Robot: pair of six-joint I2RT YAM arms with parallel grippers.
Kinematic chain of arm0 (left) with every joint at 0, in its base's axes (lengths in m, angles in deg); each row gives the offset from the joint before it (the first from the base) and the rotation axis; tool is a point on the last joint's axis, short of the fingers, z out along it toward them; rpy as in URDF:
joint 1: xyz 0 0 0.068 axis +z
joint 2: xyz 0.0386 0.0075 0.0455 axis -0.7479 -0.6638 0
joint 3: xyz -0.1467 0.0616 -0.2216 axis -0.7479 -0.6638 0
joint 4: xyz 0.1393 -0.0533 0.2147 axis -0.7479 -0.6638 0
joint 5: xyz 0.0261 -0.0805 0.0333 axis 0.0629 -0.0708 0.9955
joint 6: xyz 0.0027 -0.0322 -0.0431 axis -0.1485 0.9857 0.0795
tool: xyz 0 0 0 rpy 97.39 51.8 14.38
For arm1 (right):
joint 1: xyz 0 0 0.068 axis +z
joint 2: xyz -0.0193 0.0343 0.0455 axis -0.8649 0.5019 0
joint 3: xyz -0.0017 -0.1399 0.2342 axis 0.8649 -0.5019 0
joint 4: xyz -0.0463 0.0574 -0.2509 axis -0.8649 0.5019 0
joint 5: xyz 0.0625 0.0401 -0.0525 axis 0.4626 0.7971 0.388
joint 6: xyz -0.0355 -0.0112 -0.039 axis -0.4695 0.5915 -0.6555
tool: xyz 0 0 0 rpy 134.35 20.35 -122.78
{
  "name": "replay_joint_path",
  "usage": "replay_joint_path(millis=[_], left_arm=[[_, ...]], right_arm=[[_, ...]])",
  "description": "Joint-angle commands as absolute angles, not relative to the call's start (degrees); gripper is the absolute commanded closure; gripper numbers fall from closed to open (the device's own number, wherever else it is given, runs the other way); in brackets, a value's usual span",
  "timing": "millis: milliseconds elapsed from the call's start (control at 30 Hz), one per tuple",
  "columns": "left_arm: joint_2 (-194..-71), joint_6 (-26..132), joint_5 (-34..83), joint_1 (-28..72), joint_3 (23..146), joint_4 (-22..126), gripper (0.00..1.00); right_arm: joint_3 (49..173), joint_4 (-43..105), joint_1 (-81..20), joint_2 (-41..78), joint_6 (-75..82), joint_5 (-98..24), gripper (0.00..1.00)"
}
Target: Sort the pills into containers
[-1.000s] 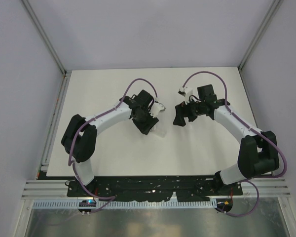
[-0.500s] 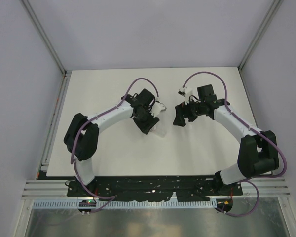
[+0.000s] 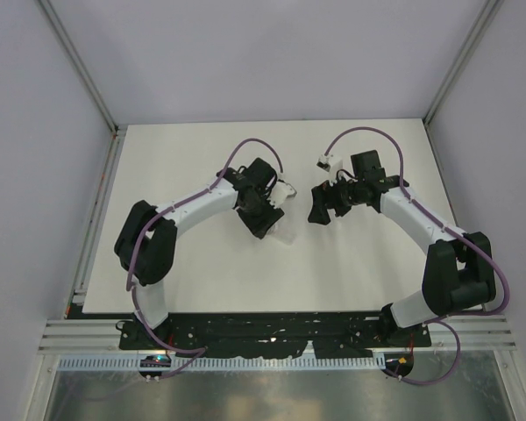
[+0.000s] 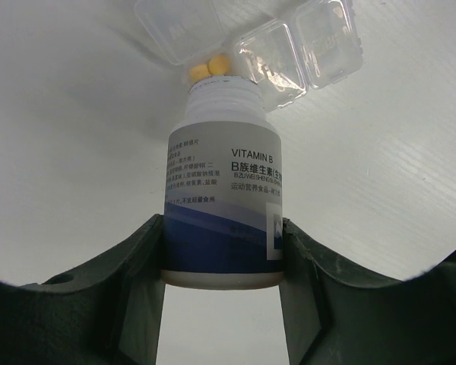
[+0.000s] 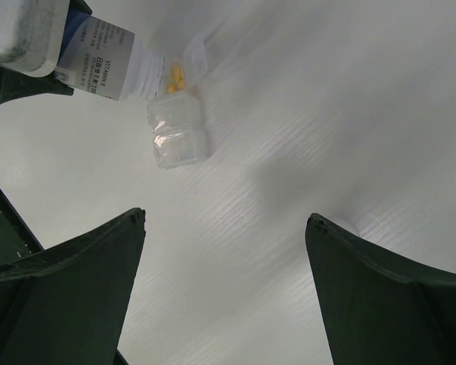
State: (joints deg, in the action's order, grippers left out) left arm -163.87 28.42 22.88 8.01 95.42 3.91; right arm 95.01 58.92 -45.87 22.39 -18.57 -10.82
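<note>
1. Around the left tool (image 4: 224,262) the white table (image 3: 193,281) lies bare on both sides. Nothing stands between it and its load. The left arm's purple cable (image 3: 238,151) loops behind it in the overhead view.
2. The left tool's jaws stand partly apart and are clamped on the lower body of the bottle (image 4: 224,190). Its dark fingers (image 4: 140,274) press one on each side of the blue band of the label (the print reads "VITAMIN B").
3. The bottle reaches straight ahead of this tool. Its white threaded neck carries no cap, and its mouth points away from the fingers.
4. Two yellow-orange pills (image 4: 210,67) sit right at that mouth, at the end farthest from the left tool.
5. Just beyond the mouth, the clear compartment box (image 4: 285,49) rests on the table, its nearest cells beside the pills. I cannot tell whether any pill lies inside a cell.
6. From the right tool (image 5: 226,228), the bottle, pills and box all lie ahead and off to the upper left. They are well apart from its fingers, with a stretch of table between.
7. The right tool's jaws gape wide and hold nothing. Only bare table (and a soft shadow) shows between them.
8. Behind the right tool, a small camera on a white mount sits near its wrist. That arm's own cable arches above it.
</note>
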Motion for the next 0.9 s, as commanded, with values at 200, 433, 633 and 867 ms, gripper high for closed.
replay_joint_path(millis=[200, 433, 633, 867], left_arm=[[-159.83, 28.45, 23.06, 7.8, 91.88, 8.88, 1.0], [-158.43, 28.71, 22.89, 7.8, 90.2, 10.55, 1.0], [-157.64, 28.89, 22.97, 7.8, 89.24, 11.52, 1.0], [-156.05, 28.98, 23.24, 7.8, 87.74, 13.18, 1.0]], right_arm=[[95.8, 58.27, -46.16, 22.3, -18.71, -9.51, 0.1], [95.97, 58.45, -46.34, 22.65, -18.71, -9.6, 0.1], [95.97, 58.45, -46.34, 22.74, -18.53, -9.6, 0.1], [95.97, 58.53, -46.51, 22.83, -18.62, -9.51, 0.1]])
